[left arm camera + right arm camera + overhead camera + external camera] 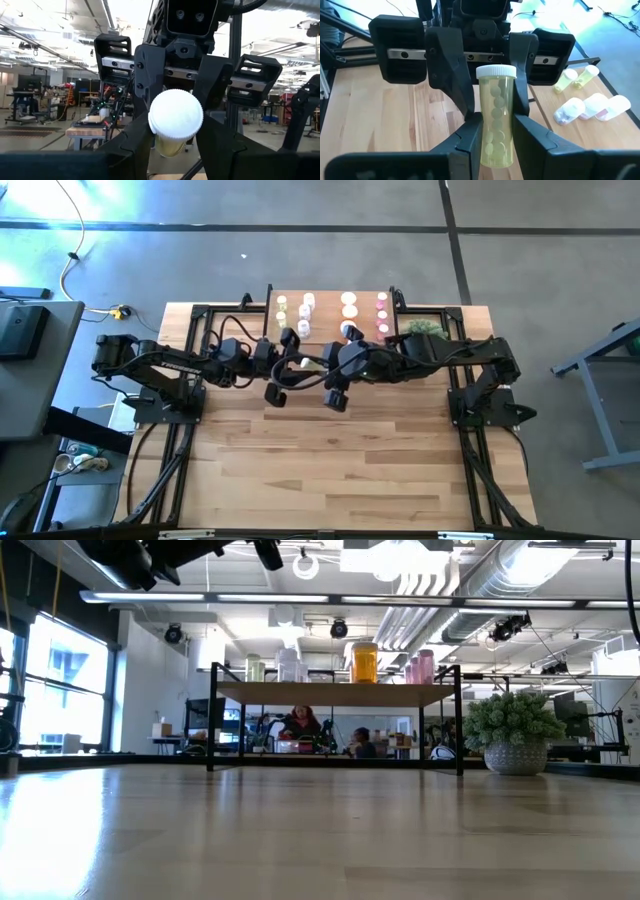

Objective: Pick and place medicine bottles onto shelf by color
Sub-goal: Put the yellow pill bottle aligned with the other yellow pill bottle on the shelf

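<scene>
A yellow-green medicine bottle (496, 117) with a white cap (175, 117) hangs in the air in front of the shelf (330, 315), held from the bottom end. My left gripper (175, 145) reaches in from the table's left and is part open around the cap end. My right gripper (497, 132) reaches in from the right and is shut on the bottom end. In the high view they meet at the bottle (303, 363). On the shelf (335, 692) stand yellow-green (255, 668), white (290, 665), orange (364, 662) and pink (420, 667) bottles. My left gripper has the bottle between its two part-open fingers (456, 75) at the cap end (156, 127). The fingers lie along the bottle, coming about level from the table's left, with the cap facing the wrist. The bottle is clear of the table. My right gripper pinches the lower half of the bottle's body (487, 145) between its two fingers (470, 137). The fingers lie along the bottle and slant down from the table's right. The cap (496, 71) points away from the wrist.
A green spiky plant in a white pot (515, 735) stands right of the shelf (420, 328). Wooden tabletop (340, 470) stretches toward the near edge. Other bottles (590, 107) show beside the held one in the right wrist view.
</scene>
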`<state>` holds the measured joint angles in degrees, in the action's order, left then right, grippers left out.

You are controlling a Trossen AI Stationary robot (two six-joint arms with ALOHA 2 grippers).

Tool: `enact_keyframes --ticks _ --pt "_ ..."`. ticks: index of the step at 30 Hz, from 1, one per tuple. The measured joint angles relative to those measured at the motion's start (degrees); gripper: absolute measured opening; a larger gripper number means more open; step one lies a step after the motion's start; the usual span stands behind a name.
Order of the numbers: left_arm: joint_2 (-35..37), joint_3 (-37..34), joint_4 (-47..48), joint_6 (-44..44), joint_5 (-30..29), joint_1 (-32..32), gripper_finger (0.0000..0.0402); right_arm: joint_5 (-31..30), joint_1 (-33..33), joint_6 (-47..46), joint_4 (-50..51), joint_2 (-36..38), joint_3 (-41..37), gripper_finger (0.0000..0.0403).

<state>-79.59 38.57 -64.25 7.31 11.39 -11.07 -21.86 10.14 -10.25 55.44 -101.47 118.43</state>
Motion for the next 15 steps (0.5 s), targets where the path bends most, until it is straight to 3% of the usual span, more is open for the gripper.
enact_keyframes --ticks 15 --pt "0.0 0.0 1.7 0.1 0.8 0.0 0.0127 0.6 1.1 1.7 3.4 0.0 0.0 0.0087"
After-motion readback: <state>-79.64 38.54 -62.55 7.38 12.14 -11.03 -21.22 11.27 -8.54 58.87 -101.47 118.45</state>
